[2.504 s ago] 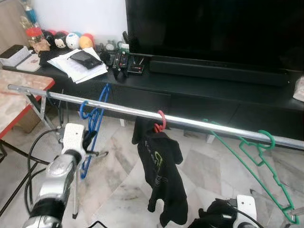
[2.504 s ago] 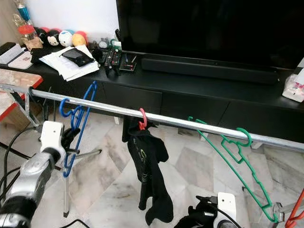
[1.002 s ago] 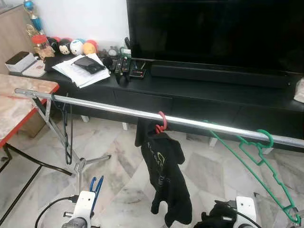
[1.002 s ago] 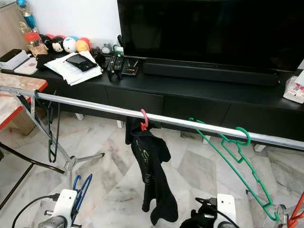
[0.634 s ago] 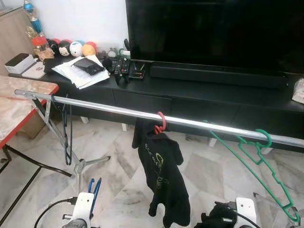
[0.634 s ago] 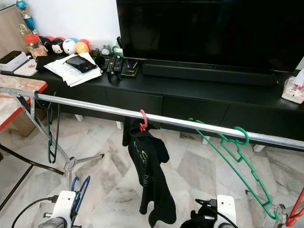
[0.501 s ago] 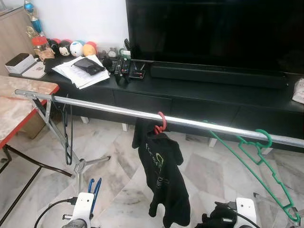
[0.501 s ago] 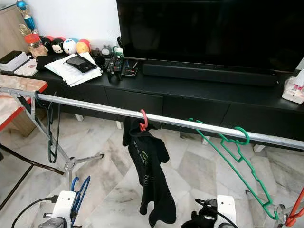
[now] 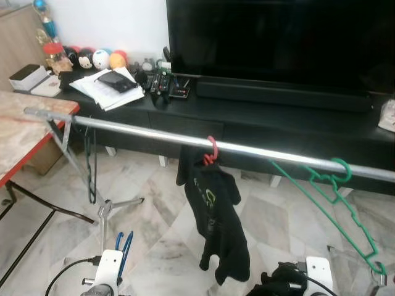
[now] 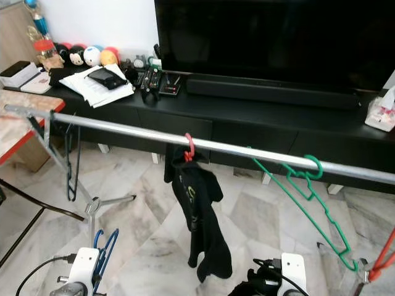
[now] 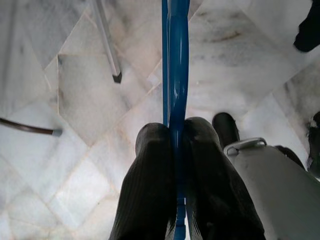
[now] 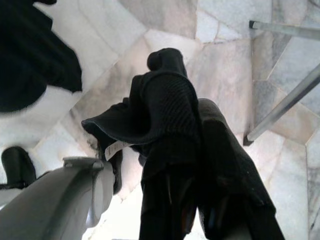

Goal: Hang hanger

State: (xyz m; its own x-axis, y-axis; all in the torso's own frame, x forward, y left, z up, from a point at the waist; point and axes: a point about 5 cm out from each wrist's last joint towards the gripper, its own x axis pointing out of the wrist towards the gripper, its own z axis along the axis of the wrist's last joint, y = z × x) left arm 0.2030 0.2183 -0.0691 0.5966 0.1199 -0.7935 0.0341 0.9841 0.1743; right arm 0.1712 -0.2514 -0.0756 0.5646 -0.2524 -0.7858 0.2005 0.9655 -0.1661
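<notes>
Left tool (image 11: pixel 172 150) still grips blue hanger (image 11: pixel 173 65), now apparently lowered off rail (image 9: pixel 247 150)

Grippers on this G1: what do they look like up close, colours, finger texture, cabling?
Each wrist ends in a white, boxy housing. The left gripper has two long, rounded black fingers with a fine ribbed texture; a black cable runs from its wrist. The right gripper has the same ribbed black fingers, with black cabling bundled at its housing. A smooth pale grey rounded body part sits beside each in the wrist views.
</notes>
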